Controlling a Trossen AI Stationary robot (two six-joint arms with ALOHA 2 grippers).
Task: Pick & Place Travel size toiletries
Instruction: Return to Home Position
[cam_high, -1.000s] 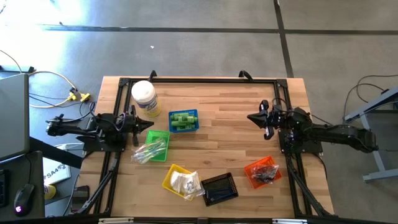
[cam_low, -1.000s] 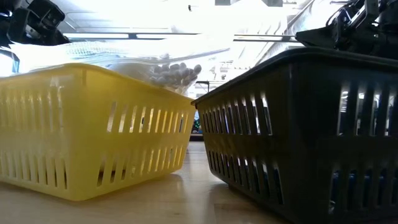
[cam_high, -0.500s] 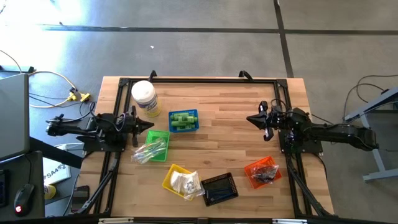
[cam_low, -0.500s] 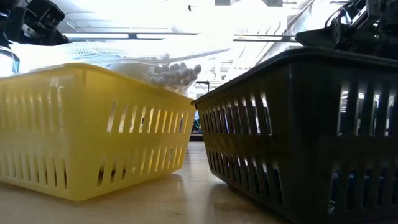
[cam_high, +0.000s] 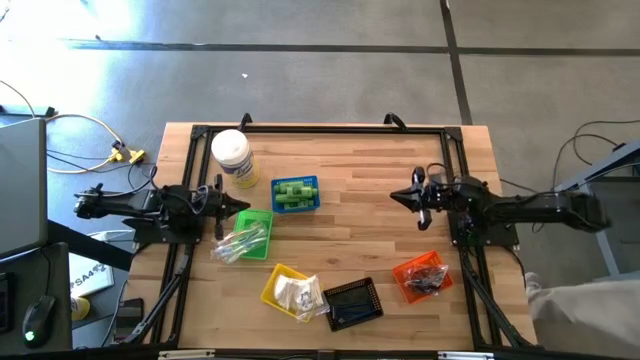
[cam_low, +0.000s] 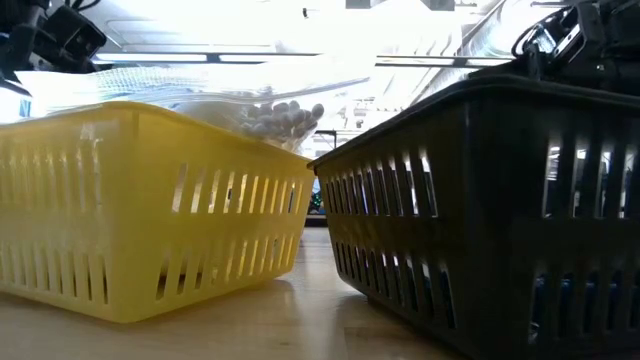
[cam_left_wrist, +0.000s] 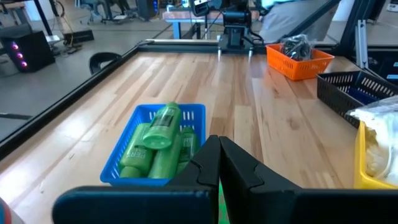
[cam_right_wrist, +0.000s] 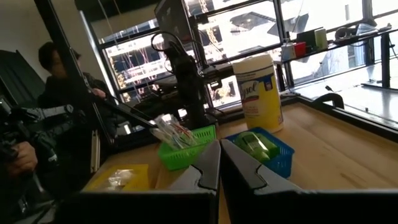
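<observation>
Small green bottles (cam_high: 295, 193) lie in a blue basket (cam_left_wrist: 121, 168). Clear sachets with sticks (cam_high: 240, 240) fill a green basket, white packets (cam_high: 297, 291) a yellow one, and small dark pieces (cam_high: 425, 279) an orange one. My left gripper (cam_high: 240, 203) is shut and level at the table's left side, its tips (cam_left_wrist: 219, 142) just short of the blue basket. My right gripper (cam_high: 395, 197) is shut at the right side, pointing left across bare wood toward the baskets (cam_right_wrist: 219, 146). Neither touches anything.
A big white-lidded jar (cam_high: 232, 157) stands at the far left. A black basket (cam_high: 352, 302) sits at the near edge beside the yellow one (cam_low: 140, 200). A black frame rims the table (cam_high: 320, 128). A person (cam_right_wrist: 59, 93) stands beyond the left side, and a shoe (cam_high: 540, 295) shows near the right.
My right arm has swung a little, its gripper edging toward the table's left and near side, still shut. A person's shoe has come into view beside the table's near right corner.
</observation>
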